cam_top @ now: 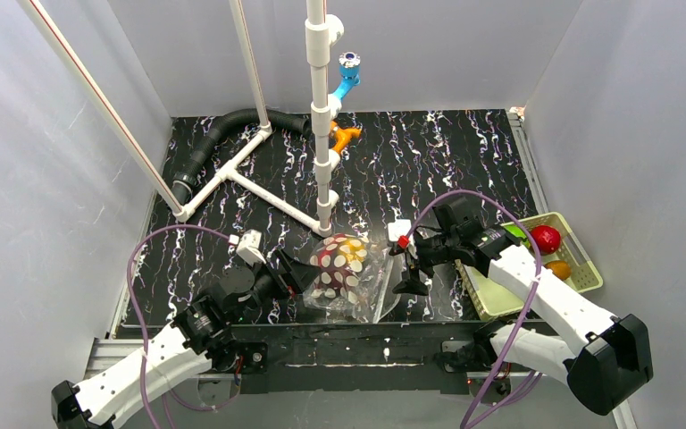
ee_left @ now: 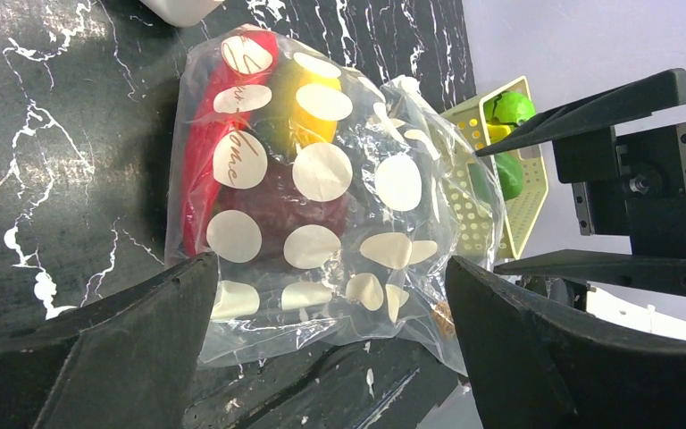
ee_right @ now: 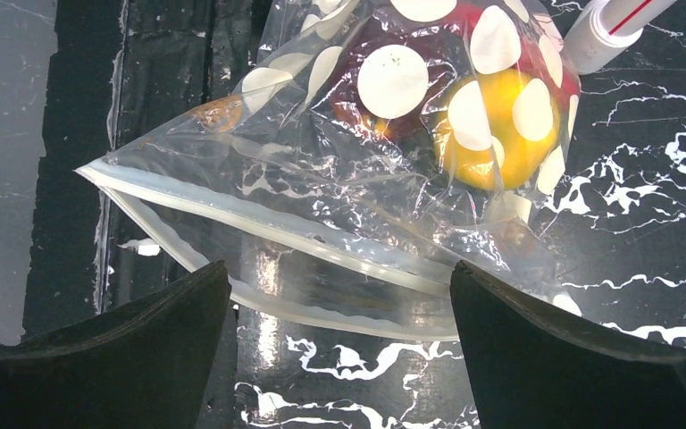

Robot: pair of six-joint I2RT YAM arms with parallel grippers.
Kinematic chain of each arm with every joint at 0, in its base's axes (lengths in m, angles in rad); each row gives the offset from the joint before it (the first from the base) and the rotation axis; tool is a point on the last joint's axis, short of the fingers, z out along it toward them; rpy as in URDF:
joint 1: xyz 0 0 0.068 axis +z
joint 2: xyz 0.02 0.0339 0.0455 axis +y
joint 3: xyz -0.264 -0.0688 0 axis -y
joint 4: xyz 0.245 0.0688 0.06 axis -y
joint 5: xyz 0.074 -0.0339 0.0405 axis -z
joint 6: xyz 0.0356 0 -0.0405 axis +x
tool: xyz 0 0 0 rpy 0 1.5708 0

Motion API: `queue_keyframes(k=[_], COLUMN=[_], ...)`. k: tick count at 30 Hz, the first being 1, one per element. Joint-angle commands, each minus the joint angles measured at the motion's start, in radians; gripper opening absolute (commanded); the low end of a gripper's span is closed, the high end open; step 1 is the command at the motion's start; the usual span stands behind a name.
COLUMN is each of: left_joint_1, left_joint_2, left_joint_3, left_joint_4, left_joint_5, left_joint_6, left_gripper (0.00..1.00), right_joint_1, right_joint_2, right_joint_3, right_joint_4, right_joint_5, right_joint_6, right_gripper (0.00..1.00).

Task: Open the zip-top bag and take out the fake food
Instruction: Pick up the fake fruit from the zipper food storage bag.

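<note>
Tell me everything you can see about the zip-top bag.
The zip-top bag is clear, crinkly plastic printed with whitish dots, bulging with red and yellow fake food. It lies on the black marbled table by a white pipe post, its zip strip toward the open right gripper; the open left gripper flanks its other side.

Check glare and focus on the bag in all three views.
Top external: clear white-dotted plastic zip-top bag small but sharp, mild sheen. Left wrist: bag crisp, left claw dark and featureless. Right wrist: strong glare streaks on the film by the zip strip.
</note>
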Motion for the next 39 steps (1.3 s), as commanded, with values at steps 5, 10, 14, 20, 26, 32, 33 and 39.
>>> queue_keyframes(k=[5,10,14,20,26,32,33,39], left_joint_1=[0.007,0.009,0.009,0.009,0.01,0.01,0.01,0.012], left_joint_2=[0.039,0.059,0.062,0.103,0.21,0.29,0.302,0.373], left_joint_3=[0.011,0.038,0.051,0.076,0.104,0.113,0.112,0.096], left_joint_4=[0.02,-0.002,-0.031,-0.035,0.02,0.107,0.117,0.19], left_joint_5=[-0.015,-0.015,-0.021,-0.032,-0.008,0.01,0.011,0.016], left_joint_6=[0.047,0.07,0.082,0.122,0.175,0.196,0.198,0.211], left_gripper=[0.98,0.98,0.98,0.98,0.91,0.82,0.81,0.71], right_joint_1=[0.004,-0.001,-0.026,-0.103,-0.122,-0.1,-0.094,-0.038], right_joint_2=[-0.008,-0.021,-0.039,-0.096,-0.117,-0.06,-0.042,0.047], right_joint_3=[-0.004,0.02,0.052,0.064,0.03,-0.047,-0.057,-0.077], right_joint_4=[0.002,-0.024,-0.077,-0.141,-0.176,-0.024,0.01,0.139], right_joint_5=[-0.048,-0.037,-0.044,-0.074,-0.116,-0.17,-0.164,-0.116], right_joint_6=[-0.01,-0.019,-0.025,-0.036,-0.04,0.06,0.084,0.218], right_gripper=[0.98,0.98,0.98,0.98,0.95,0.76,0.72,0.69])
